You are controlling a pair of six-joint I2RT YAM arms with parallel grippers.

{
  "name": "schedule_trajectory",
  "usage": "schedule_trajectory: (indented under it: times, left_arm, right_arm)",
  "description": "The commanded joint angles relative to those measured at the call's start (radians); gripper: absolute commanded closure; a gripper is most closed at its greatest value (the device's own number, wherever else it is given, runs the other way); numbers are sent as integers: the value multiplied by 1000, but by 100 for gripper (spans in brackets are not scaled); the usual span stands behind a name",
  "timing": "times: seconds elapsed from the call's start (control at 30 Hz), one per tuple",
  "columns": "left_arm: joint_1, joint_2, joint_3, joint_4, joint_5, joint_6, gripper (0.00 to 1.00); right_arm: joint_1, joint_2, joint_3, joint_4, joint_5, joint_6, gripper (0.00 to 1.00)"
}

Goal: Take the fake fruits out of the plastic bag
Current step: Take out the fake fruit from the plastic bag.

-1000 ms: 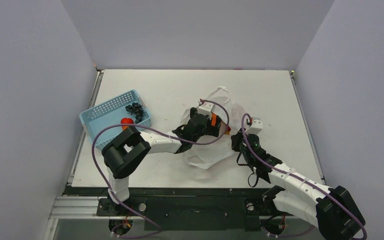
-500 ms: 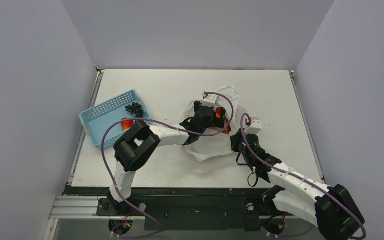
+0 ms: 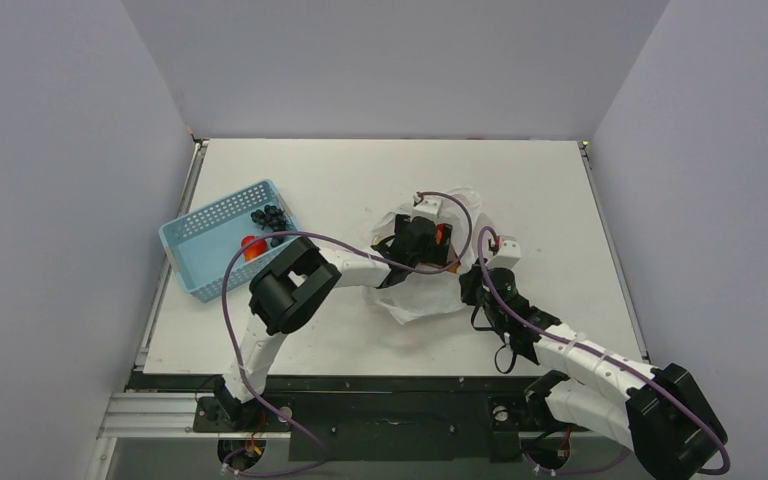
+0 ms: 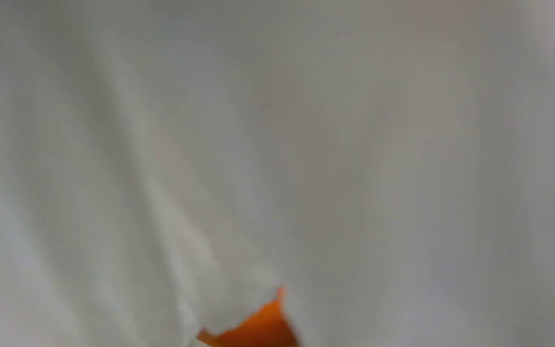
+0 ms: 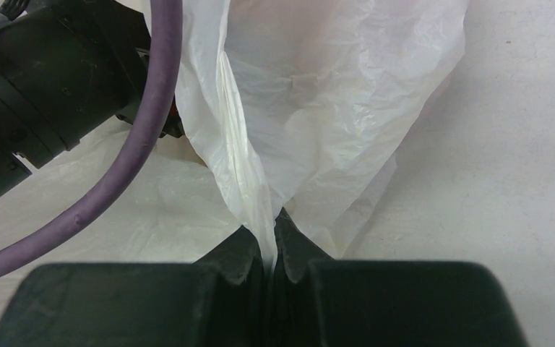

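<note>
Quantities, top view:
- One blue perforated basket [image 3: 210, 235], left of centre.
- Basket contents: one dark grape bunch [image 3: 271, 216] and one red-orange fruit piece [image 3: 252, 245].
- One translucent white plastic bag [image 3: 415, 300], centre frame.
- Two robot arms: one left arm [image 3: 290, 290], one right arm [image 3: 580, 355].

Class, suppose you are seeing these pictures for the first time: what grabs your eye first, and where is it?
The crumpled white bag sits mid-table, with the left arm reaching into it and the right gripper pinching its edge. Next comes the blue basket at the left, with dark grapes and a red fruit inside.
</note>
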Motion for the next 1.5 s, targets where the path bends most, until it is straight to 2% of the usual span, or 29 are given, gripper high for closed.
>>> schedule_trajectory:
  times: [0.0,0.1,0.23,0.5,0.83,1.13,1.3,1.47]
  left_arm:
    - [3,-2,61,-18,-10,-15,27]
    - [1,-12,79,-48,3,-14,41]
    - [-7,-78,73,-71,4,3,55]
    - [-4,-261,18,-196,48,-30,67]
    - [34,-488,-158,-158,276,-232,71]
    - [143,-726,-391,-80,469,-360,75]
    - [228,-878,-452,-270,490,-307,74]
    - [410,-1102,-491,-540,472,-226,72]
  right_arm:
    - [-3,14,14,50,-12,-7,100]
    - [-3,4,7,52,-3,-7,100]
    - [-3,6,10,45,6,-10,100]
    - [-3,19,17,52,5,-9,100]
    - [-3,14,16,53,1,-13,100]
    - [-3,21,23,50,1,-13,100]
    - [-3,27,23,58,-7,-14,100]
    - [-3,56,31,73,-37,-4,100]
